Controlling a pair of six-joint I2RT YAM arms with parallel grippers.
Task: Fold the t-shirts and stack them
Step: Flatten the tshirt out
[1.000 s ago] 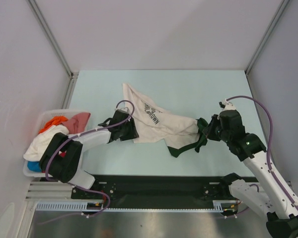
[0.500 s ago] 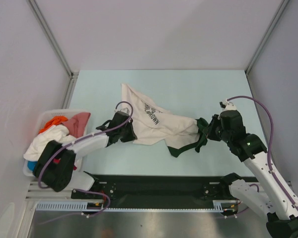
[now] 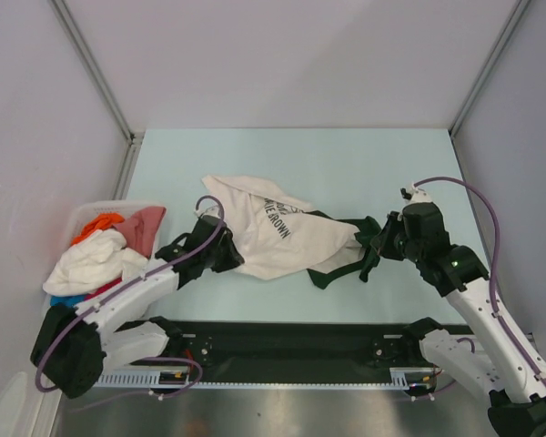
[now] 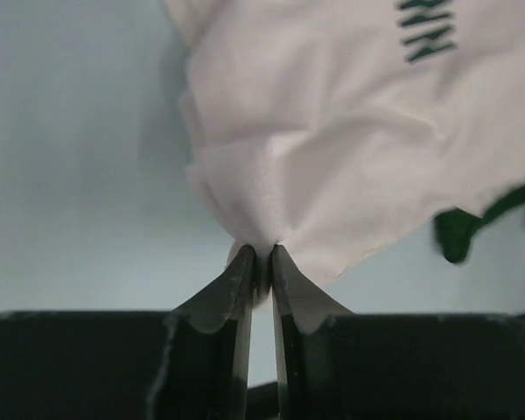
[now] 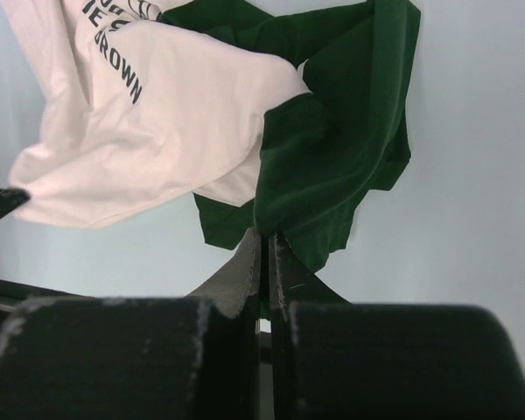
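One cream-white t-shirt [image 3: 275, 244] stretched left-right, left jaws pinching cream edge [image 4: 261, 229], right jaws pinching green sleeve [image 5: 332, 149]

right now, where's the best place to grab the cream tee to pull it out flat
Probably its two outer ends: the cream tee is bunched mid-table, but its left edge and the dark green sleeve on the right taper to thin folds. Come in low from each side, where the left gripper and right gripper pinch now.
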